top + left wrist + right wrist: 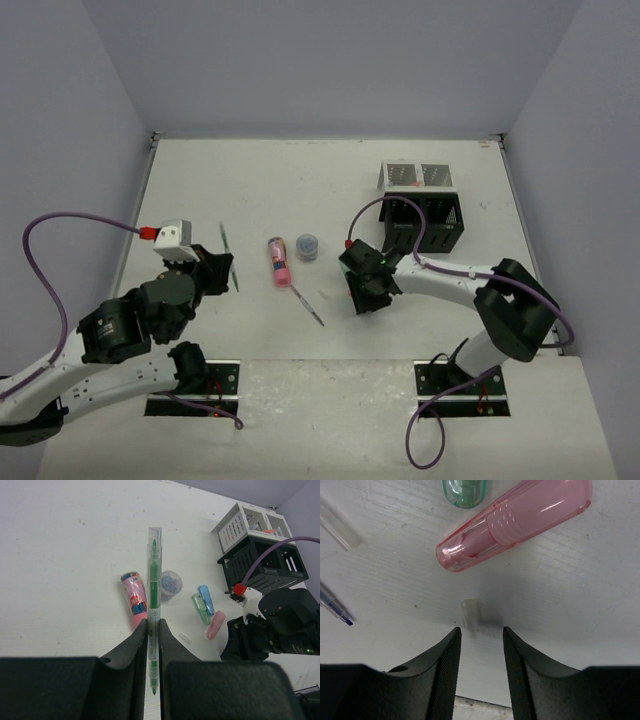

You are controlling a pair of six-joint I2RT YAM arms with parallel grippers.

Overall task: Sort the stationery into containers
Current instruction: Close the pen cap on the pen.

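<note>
My left fingers (135, 645) are clenched on a thin green pen (154, 595), held off the surface (300, 180) and well apart from the black box (430, 240), far to its left. My right fingers (445, 665) stand apart with nothing between them, low over the surface just near-left of the black box, with a small clear piece (471, 614) lying right at their tips. Beyond it lie a pink marker (520, 522) and the end of a green marker (464, 491). I judge the sorting is midway. One pen is in hand waiting for a box, and a pickup is being lined up on the right. Next I would ease the right fingers forward so the clear piece sits between them before closing, since it is tiny and could skid. I cannot tell whether that piece is a cap or a clip. From above, my right wrist hides the markers. What lies inside the black box, and in the white box (415, 176) behind it, is hard to make out.
</note>
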